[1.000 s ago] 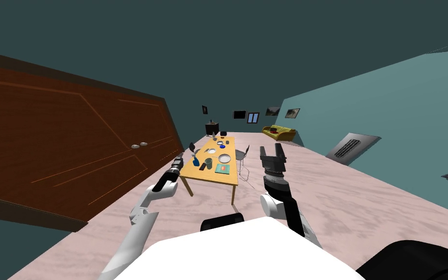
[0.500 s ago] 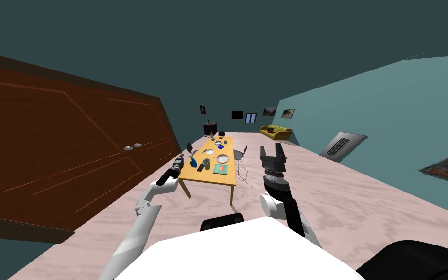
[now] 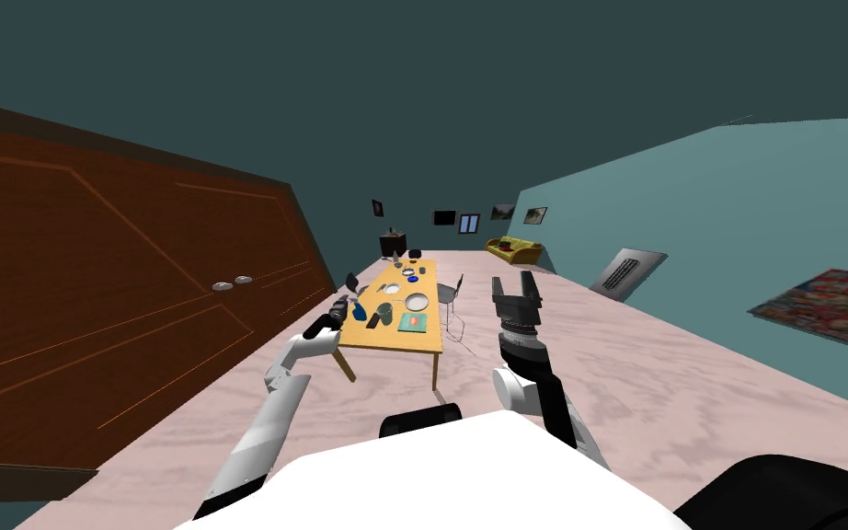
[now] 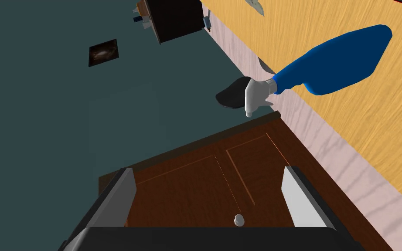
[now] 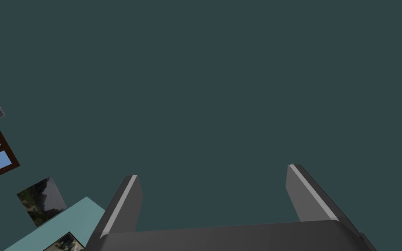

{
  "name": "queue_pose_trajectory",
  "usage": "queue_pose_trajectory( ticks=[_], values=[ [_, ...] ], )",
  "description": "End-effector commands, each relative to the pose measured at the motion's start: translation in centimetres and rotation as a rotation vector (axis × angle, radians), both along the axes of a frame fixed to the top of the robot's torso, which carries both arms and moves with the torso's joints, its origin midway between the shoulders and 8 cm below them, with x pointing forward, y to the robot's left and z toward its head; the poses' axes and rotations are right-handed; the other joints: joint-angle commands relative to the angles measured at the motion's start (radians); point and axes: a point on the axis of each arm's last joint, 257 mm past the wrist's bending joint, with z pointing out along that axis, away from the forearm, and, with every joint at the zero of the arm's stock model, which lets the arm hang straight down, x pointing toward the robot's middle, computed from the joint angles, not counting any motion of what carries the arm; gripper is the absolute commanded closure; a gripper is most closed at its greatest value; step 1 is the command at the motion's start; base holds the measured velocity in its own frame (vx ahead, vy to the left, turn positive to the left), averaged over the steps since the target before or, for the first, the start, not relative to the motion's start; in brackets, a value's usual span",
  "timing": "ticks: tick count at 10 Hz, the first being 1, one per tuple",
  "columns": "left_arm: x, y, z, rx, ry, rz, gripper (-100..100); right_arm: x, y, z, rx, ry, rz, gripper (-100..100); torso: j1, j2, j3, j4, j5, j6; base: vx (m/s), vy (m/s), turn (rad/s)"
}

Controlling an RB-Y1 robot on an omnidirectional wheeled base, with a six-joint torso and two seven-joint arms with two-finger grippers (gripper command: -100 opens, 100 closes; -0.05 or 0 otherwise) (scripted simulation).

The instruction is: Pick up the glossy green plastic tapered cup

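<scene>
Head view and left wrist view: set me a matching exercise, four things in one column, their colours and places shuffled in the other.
Things:
1. tapered cup
2. plastic spray bottle
3. cushioned sofa
4. panelled double door

Colour and place:
a. yellow, by the far wall
b. reddish brown, on the robot's left
c. dark green, on the light wooden table
d. blue with a white trigger head

Pairs: 1-c, 2-d, 3-a, 4-b.
</scene>
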Motion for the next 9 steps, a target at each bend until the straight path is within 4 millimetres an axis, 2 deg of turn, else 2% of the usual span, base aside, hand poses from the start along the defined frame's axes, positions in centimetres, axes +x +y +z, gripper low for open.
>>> queue_pose_trajectory(
  ticks=[1,4,9],
  values=[
    [0.0,0.5,-1.4,-0.009,0.055,0.017,-100,0.0,0.0,0.0,0.000,0.000,0.000,0,0.000,0.000,0.000,0.000,0.000,0.000,0.032,-0.024,-0.050],
    [0.6,1.3,-3.3,-0.031,0.148,0.048,-100,0.0,0.0,0.0,0.000,0.000,0.000,0,0.000,0.001,0.000,0.000,0.000,-0.001,0.034,-0.028,-0.084],
    [0.0,1.9,-7.0,-0.068,0.297,0.088,-100,0.0,0.0,0.0,0.000,0.000,0.000,0,0.000,0.000,0.000,0.000,0.000,0.000,0.037,-0.022,-0.073]
  ],
)
